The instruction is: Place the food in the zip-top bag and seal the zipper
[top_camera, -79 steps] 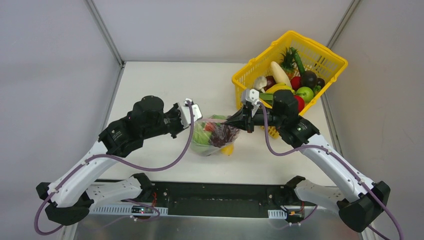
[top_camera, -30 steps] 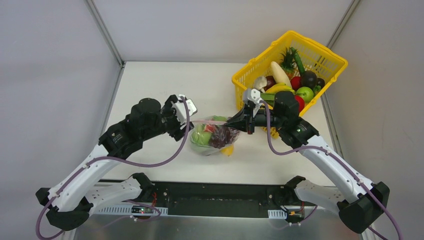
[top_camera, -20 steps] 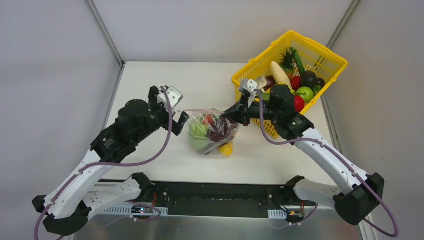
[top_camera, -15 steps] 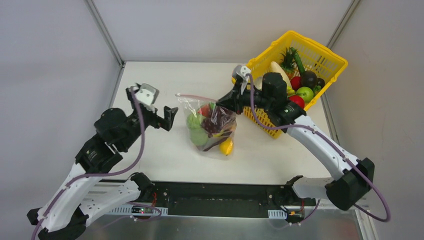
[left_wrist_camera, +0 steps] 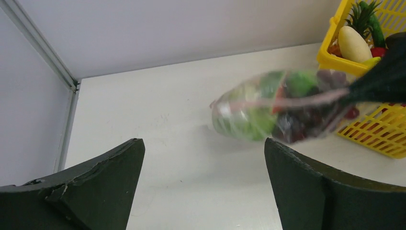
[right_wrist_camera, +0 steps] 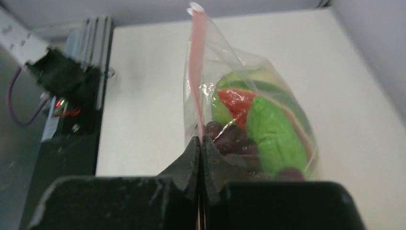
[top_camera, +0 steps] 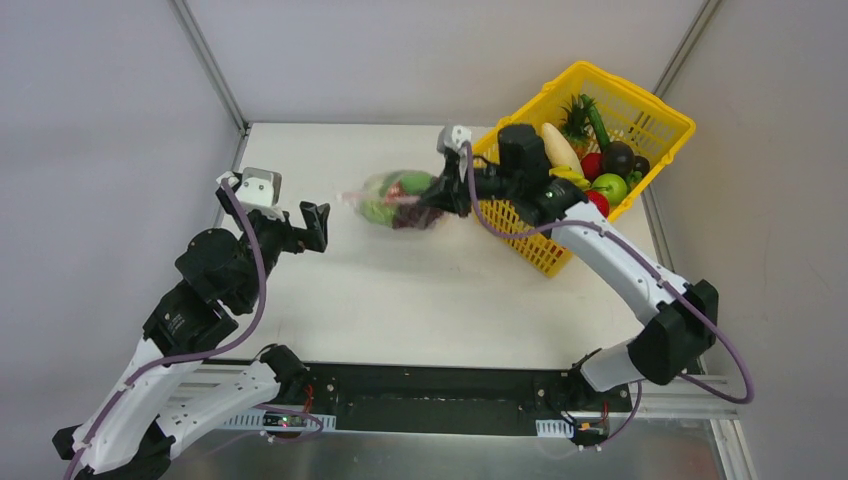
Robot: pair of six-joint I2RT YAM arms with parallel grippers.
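Zip-top bag (top_camera: 392,198), motion-blurred, sits clamped in jaws of right gripper (right_wrist_camera: 198,143); left gripper (left_wrist_camera: 203,142) gapes wide, empty.

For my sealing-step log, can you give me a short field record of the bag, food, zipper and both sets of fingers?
zip-top bag: hanging from the right fingers, apparently off the table, blurred
food: inside the bag, green and purple pieces visible
zipper: pink strip looks closed; pinched at one end
left fingers: open, empty, apart from the bag
yellow basket: far right, holds more toy produce
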